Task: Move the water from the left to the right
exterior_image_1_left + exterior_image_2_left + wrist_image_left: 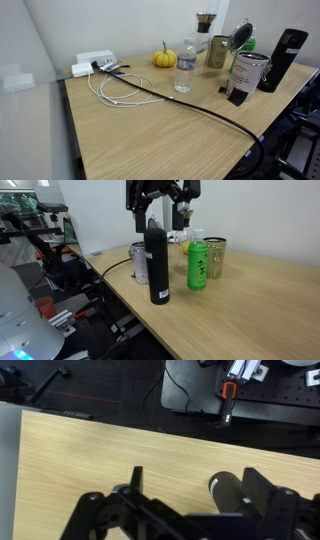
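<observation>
The water bottle (185, 66) is small and clear with a white cap. It stands upright near the middle of the wooden table (150, 130), beside a small orange pumpkin (164, 58). My gripper (160, 208) is open and empty. It hangs just above the tall black bottle (158, 265), well away from the water. In the wrist view the black bottle's top (228, 490) shows beside the right finger. The gripper is out of frame in the exterior view that shows the water.
A glass with a brown top (205, 24), a metal can (217, 52), a green bottle (197, 263) and a labelled tin (247, 72) cluster near the black bottle (283, 60). A white power strip (94, 63) and cables (125, 92) lie at the far end.
</observation>
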Available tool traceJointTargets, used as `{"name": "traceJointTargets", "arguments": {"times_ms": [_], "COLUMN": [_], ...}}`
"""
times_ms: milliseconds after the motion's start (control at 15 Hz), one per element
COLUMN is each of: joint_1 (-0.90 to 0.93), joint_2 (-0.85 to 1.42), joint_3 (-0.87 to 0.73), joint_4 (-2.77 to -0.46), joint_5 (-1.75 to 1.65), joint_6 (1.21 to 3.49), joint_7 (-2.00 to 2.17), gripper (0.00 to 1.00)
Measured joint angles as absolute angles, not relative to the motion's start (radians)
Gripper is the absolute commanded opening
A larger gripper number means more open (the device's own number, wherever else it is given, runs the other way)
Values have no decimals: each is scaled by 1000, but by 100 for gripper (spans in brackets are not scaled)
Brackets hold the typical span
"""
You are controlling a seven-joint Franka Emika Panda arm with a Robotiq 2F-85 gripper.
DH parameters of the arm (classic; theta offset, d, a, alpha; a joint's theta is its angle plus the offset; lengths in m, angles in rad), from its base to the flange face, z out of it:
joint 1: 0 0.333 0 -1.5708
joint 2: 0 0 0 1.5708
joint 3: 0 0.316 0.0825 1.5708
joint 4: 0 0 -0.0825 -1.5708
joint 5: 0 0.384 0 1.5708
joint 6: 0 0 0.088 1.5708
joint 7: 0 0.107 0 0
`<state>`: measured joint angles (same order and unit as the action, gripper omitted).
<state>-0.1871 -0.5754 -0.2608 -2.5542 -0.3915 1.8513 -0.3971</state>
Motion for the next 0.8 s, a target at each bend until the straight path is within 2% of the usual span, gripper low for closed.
{"name": "traceJointTargets", "arguments": {"times_ms": [333, 800], "joint_1": [-73, 61], "joint_2": [-600, -579], "joint_3": [-188, -135], "joint_4": [-2552, -2554], "joint_5": [-379, -342], "joint_6": [1900, 2101], "joint_7": [-397, -398], "gripper": [100, 100]}}
